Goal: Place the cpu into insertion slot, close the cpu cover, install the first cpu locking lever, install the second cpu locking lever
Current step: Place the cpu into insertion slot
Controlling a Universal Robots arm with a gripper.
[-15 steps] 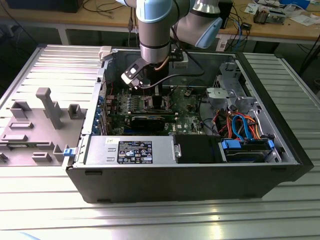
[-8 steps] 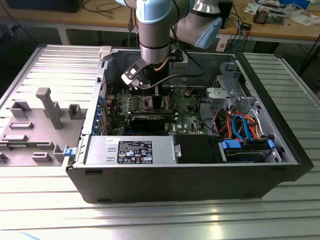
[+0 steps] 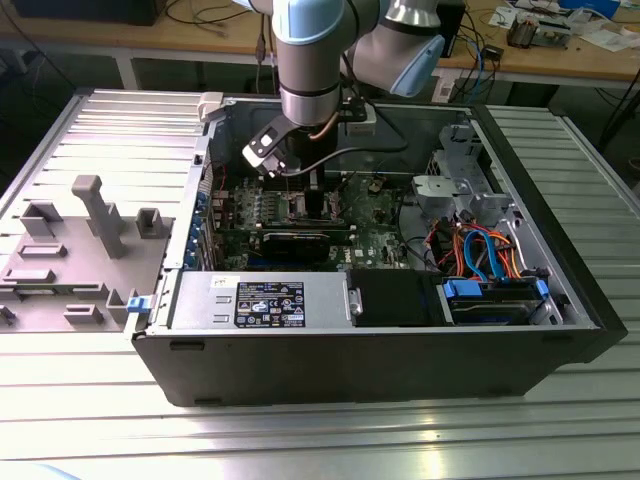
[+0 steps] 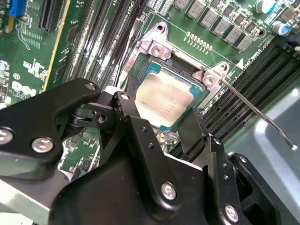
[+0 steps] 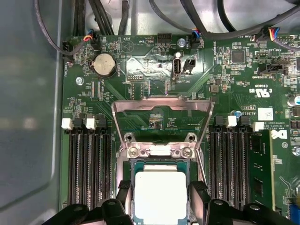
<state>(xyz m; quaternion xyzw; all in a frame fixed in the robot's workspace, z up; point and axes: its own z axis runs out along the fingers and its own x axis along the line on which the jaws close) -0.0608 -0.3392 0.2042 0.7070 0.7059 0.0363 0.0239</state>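
The cpu (image 5: 159,199) (image 4: 164,99), a square chip with a silver-grey top, lies low in the insertion slot (image 5: 161,162) (image 4: 187,61); whether it is fully seated cannot be told. My gripper (image 5: 161,190) (image 4: 161,112) (image 3: 300,185) straddles it, with a black finger against each of two opposite edges. The cpu cover (image 5: 161,107), a silver frame with a large window, stands swung open beyond the slot's hinge. A thin metal locking lever (image 4: 255,112) sticks up and away from the slot's corner.
Black memory slots (image 5: 89,164) (image 5: 229,164) flank the socket, and a round coin battery (image 5: 104,64) sits beyond the cover. The open case holds a power supply (image 3: 260,300) and a drive bay with cables (image 3: 490,290). A grey fixture tray (image 3: 70,250) lies at the exterior view's left.
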